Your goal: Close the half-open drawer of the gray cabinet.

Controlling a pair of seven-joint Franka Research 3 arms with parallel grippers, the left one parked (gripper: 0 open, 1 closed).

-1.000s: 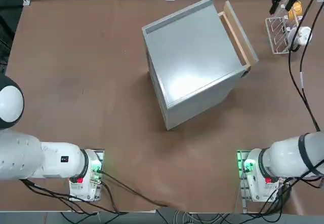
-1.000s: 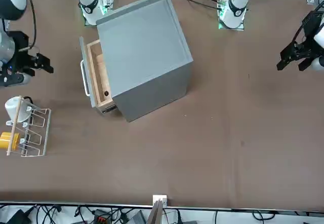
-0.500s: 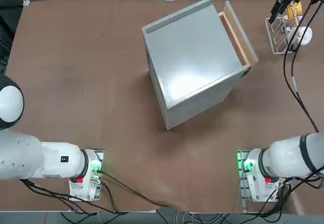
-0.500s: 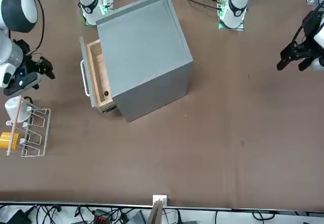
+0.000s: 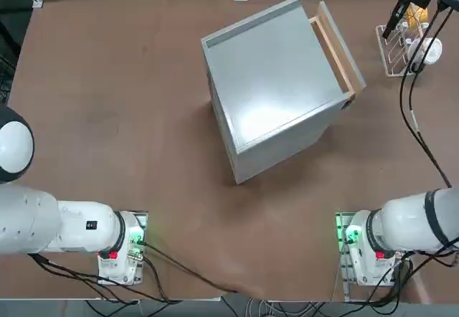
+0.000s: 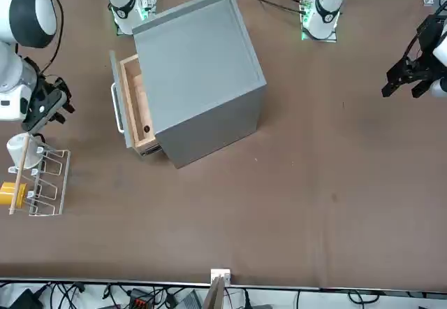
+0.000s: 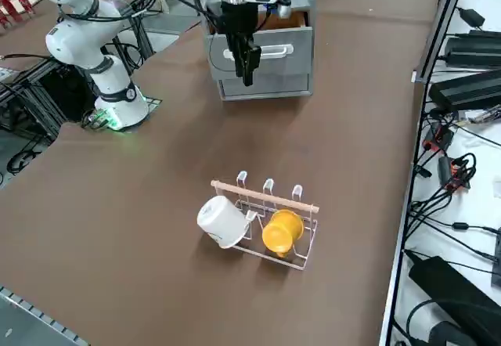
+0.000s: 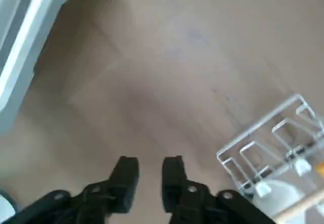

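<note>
Pincer (image 8: 151,186): fingers apart, empty; partly cropped overhead.
Drawer (image 6: 140,106): ajar; handle (image 6: 117,108) visible from front, hidden overhead.

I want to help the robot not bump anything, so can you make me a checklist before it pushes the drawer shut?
1. Drawer sticking out of the gray cabinet, so there is something to push: ok.
2. Right gripper holding nothing: ok.
3. Right gripper's fingers closed together for pushing: not ok, there is a gap between them.
4. Right gripper touching the drawer's front panel: not ok, it hangs apart from it.
5. White mug and yellow mug in the wire rack, off the drawer: ok.
6. Drawer sliding smoothly: cannot tell.
</note>
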